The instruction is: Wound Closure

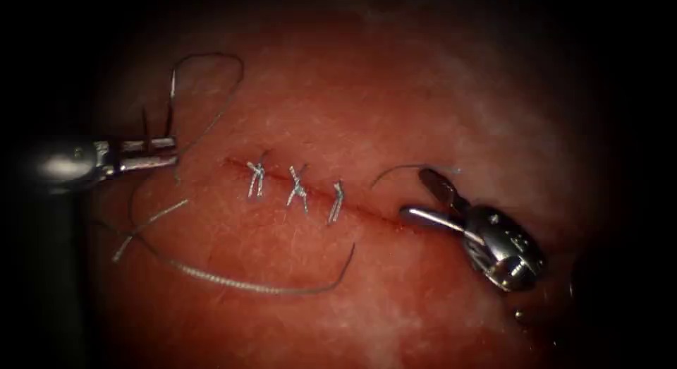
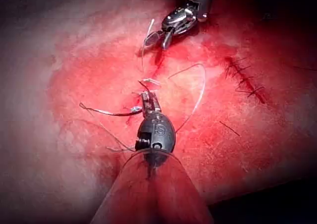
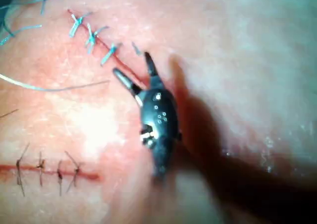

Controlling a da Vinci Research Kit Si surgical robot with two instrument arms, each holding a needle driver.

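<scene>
The cut [image 1: 367,212] runs across the tissue [image 1: 437,94] with three thread stitches [image 1: 297,187] on its left part. Left of the cut, my left tool [image 1: 171,150] is shut on the dark curved needle [image 1: 171,101] near one end. The needle rises off the tissue, away from the cut. The left wrist view has the same jaws [image 2: 148,99] with the needle [image 2: 106,112] sticking out sideways. My right tool [image 1: 413,192] stands open over the cut's unstitched right end, one jaw on each side, holding nothing. It appears again from its own wrist [image 3: 131,63].
A long strand of thread [image 1: 268,288] curves over the tissue below the cut, and a loop [image 1: 226,94] trails above the left tool. Loose cut ends [image 1: 151,217] lie lower left. A second stitched cut [image 3: 44,170] lies nearer the camera side.
</scene>
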